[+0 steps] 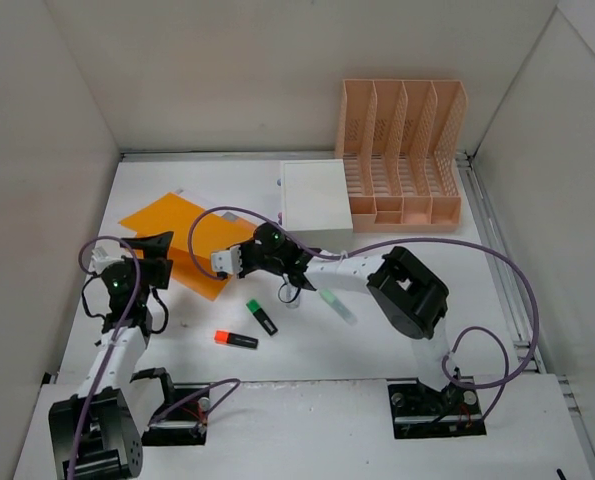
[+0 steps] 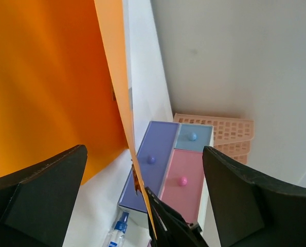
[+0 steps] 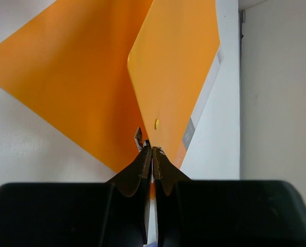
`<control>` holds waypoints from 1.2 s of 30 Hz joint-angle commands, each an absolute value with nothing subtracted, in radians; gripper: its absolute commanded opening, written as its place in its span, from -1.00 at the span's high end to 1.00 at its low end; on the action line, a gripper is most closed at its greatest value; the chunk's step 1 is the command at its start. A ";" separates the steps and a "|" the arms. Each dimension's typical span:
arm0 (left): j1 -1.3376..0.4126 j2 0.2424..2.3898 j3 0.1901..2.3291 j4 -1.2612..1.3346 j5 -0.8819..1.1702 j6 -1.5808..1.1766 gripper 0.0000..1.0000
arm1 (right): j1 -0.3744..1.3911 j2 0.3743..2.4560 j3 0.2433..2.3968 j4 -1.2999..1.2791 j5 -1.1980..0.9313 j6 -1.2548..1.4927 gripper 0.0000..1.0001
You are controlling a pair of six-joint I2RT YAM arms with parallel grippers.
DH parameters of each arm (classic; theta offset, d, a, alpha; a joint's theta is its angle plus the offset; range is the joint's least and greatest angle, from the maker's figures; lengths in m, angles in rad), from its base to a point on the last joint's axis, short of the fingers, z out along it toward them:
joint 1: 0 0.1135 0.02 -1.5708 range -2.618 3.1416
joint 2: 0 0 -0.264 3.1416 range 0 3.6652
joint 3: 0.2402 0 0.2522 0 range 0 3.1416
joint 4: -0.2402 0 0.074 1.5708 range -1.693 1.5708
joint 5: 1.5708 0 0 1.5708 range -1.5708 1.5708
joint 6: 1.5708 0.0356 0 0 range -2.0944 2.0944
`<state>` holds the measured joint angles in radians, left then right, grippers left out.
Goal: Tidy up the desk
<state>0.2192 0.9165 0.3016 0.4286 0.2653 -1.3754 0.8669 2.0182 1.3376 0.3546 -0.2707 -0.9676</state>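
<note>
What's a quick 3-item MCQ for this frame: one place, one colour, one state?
1. Where is the peach file rack? A far right of the desk, beside the white box; B near left corner; C on top of the white box.
2. Colour of the folder? A blue; B orange; C green.
3. The right gripper is? A open; B shut, empty; C shut on the folder.
Key: 1A, the top view shows it far right; 2B, orange in every view; 3C, its fingers pinch the flap edge.

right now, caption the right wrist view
Right jaws pinch the lifted cover of an orange folder over the white desk
</note>
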 commanded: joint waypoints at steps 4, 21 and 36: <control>0.238 1.035 0.413 0.440 0.311 -1.332 -0.77 | 0.905 1.862 1.310 0.454 -0.327 -0.959 1.00; 0.279 1.192 0.578 0.440 0.429 -1.265 0.92 | 0.966 1.809 1.284 0.423 -0.390 -0.966 0.89; 0.462 1.227 0.526 0.792 0.676 -1.359 1.00 | 0.887 1.812 1.532 0.244 -0.319 -0.595 -0.95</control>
<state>0.4294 1.2160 0.4667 0.5468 0.5484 -1.3247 0.9333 1.8652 1.3830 0.2565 -0.3260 -0.7597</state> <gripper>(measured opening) 0.004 0.973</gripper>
